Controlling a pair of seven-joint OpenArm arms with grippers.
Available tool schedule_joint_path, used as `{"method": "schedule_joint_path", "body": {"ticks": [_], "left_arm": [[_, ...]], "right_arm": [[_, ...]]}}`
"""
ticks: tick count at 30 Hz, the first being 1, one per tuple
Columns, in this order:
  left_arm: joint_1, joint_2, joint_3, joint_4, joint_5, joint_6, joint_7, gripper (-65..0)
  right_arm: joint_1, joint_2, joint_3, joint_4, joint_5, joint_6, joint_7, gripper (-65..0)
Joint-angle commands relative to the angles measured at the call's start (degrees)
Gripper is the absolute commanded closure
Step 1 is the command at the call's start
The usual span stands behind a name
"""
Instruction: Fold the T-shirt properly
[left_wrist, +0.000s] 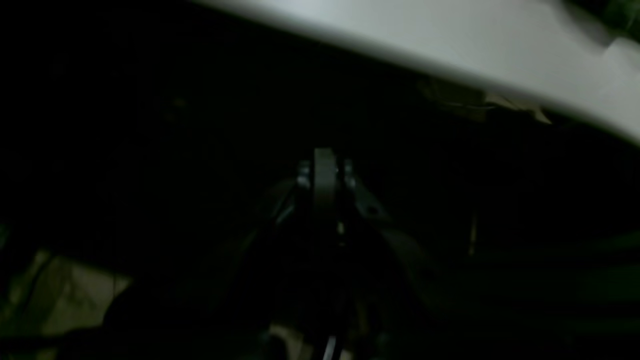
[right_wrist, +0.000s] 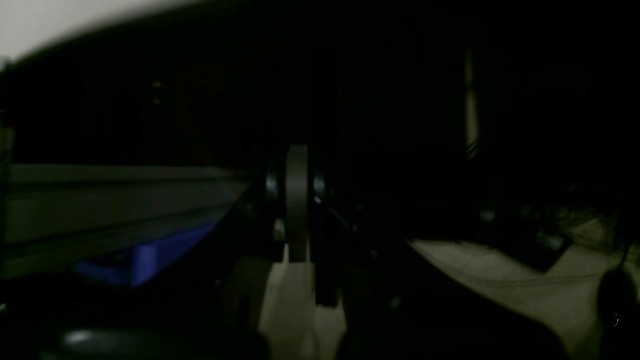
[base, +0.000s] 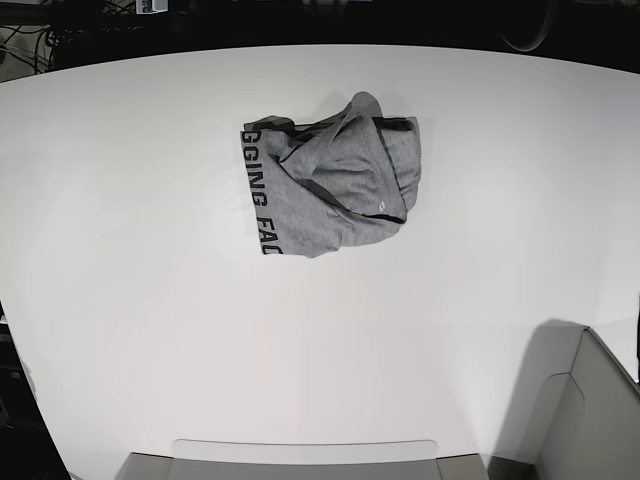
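Note:
The T-shirt (base: 335, 185) lies crumpled in a heap on the white table (base: 150, 250), a little behind the middle in the base view. It is heather grey, with black block lettering along its left edge and a dark neckline showing at the right. Neither arm shows in the base view. The left wrist view is dark: my left gripper (left_wrist: 327, 160) has its fingers together with nothing between them, below the pale table edge (left_wrist: 450, 45). My right gripper (right_wrist: 297, 155) is likewise shut and empty in a dark view, far from the T-shirt.
A grey box (base: 590, 420) stands at the front right corner and a grey panel (base: 300, 460) along the front edge. A blue part (right_wrist: 150, 255) and a pale beam show left of the right gripper. Cables (base: 30, 40) lie behind the table.

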Motion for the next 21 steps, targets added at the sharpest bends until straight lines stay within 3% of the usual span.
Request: {"method": "schedule_joint_path", "body": {"ticks": [1,12,19,21], "left_arm": [[0.3,0.1,-0.1,-1.4,0.0,-0.4,-2.4,0.0],[-13.0,-0.5,-0.6,-28.1,0.2,-0.4,-2.9,0.0],[-23.3,-5.0,-0.8,-50.4,-0.1,0.1,-3.0,0.0],[-27.4,-6.7,-0.8,-59.2,-0.2,0.1,-2.9,0.0]], "right_arm": [[0.4,0.7,0.4,-1.8,0.1,0.4,1.4,0.0],[15.3,8.8,7.0,-28.3,-7.9,0.4,1.6,0.0],[23.9,14.3,11.3,-43.8,-15.3,0.4,2.0,0.0],[25.8,16.6,12.1,-50.1,-16.0,0.2,6.0,0.0]]}}
